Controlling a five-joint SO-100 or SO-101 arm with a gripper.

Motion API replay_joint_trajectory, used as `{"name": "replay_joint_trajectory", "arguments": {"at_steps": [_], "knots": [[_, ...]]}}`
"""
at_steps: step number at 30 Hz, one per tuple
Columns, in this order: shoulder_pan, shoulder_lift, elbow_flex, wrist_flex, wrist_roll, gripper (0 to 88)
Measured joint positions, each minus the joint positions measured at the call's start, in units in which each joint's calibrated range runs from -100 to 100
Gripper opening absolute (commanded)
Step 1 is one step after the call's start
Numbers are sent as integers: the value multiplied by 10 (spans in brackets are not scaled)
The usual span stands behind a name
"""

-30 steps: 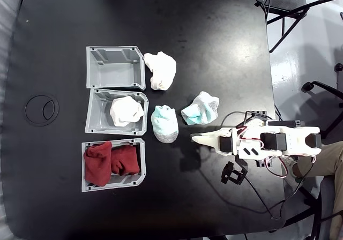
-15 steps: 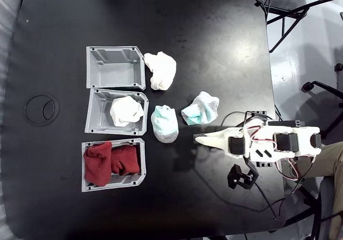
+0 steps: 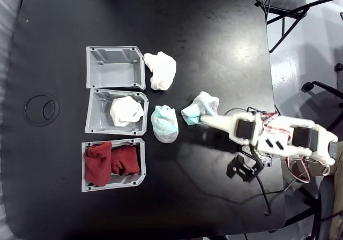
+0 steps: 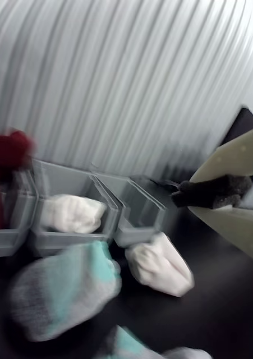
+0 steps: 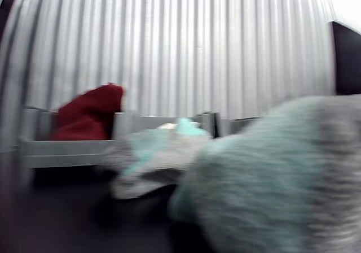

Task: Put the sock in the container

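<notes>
Fixed view from above: the sock (image 3: 160, 70), plain white and folded into a soft bundle, is lying on the black tabletop (image 3: 203, 31) just beside the right wall of the container (image 3: 115, 67), the top grey bin in a column of three. It is looking light and limp, likely to squash and sag when lifted, so I judge the best hold is across its thick middle, pinching deep enough to gather several folds, not a loose edge that could unroll.

The container itself is sitting empty. The middle bin (image 3: 96, 114) is holding another white sock (image 3: 127, 111), and the bottom bin (image 3: 86, 165) is holding dark red socks (image 3: 111, 161). Two mint-green-and-grey socks are resting loose on the tabletop, one (image 3: 164, 123) beside the middle bin and one (image 3: 199, 108) further right.

The gripper (image 3: 202, 120) is reaching in from the right with its tip at the edge of that right-hand mint sock, well apart from the white one. In the wrist view the fingers (image 4: 230, 162) are appearing close together with a dark pad between them and nothing held, though how far apart they are I cannot tell.
</notes>
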Motion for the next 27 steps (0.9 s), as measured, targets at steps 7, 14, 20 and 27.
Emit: {"name": "replay_joint_trajectory", "arguments": {"at_steps": [7,14,20,27], "knots": [[112,208,-179,37,-17,12],[174,415,-302,40,-19,13],[178,620,-426,47,-18,13],[166,793,-549,98,-18,14]]}}
